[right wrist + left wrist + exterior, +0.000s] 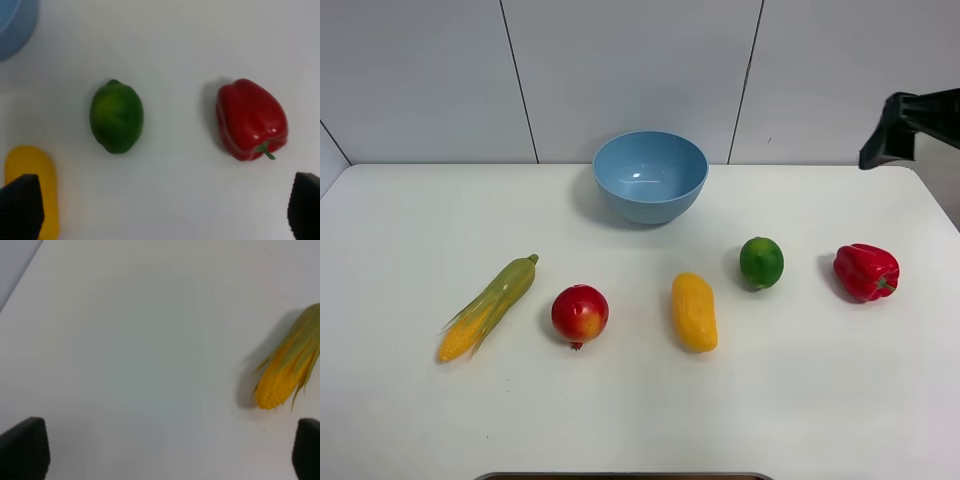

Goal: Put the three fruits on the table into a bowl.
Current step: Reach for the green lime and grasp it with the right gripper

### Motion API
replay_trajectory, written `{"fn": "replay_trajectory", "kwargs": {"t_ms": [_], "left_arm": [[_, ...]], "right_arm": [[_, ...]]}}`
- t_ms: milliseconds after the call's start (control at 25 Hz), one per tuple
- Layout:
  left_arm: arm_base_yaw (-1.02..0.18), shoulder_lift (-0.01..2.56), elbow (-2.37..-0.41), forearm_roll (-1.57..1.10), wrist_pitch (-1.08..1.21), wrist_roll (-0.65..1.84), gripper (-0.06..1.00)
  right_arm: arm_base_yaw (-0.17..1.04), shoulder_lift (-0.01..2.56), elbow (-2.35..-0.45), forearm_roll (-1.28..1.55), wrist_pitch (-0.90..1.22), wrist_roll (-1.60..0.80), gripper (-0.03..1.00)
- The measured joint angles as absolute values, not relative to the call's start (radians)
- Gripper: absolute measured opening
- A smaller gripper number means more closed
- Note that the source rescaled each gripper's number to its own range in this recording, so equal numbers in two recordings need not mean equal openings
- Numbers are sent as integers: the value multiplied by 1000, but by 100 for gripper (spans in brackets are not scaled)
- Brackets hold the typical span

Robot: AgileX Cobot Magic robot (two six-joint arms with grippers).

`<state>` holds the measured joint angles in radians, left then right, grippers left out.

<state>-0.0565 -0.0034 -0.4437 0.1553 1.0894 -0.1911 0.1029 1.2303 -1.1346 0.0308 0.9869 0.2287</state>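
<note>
Starting at the left gripper: gapes as wide as can be, holds nothing, hangs above bare white table. Shows just its two dark fingertips, far apart. Off beside one of them, finds the yellow end of the corn cob under green husk, lying flat, touching neither fingertip.

On to the right gripper: likewise spread fully open, empty, raised clear of the table. Looks down on the lime and the glossy red pepper, side by side yet well apart, both out beyond the fingertips. Catches one end of the mango next to one fingertip, and a sliver of the light blue bowl past the lime.

From the high camera: only a black piece of the right arm, up at the right edge near the table's back corner, well away from everything below.

Further out, across the table: at the back, in the middle, the bowl, upright and empty. In front of it, a loose row from left to right: corn cob lying slantwise, then the red fruit near it, then the mango lengthwise near the middle, then the lime a little farther back, then the pepper at the right end. No touching between any of these; all three fruits out on the table, outside the bowl.
</note>
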Motion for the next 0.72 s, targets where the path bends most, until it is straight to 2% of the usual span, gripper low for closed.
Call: {"fn": "replay_trajectory", "kwargs": {"t_ms": [320,720], "left_arm": [[-56,-3,-444,155,1089,-191,100],[-56,-3,-444,155,1089,-191,100]], "right_arm": [[210,1445,-1198,9,923,335,100],[247,1620,-1198,-51,902,374,100]]}}
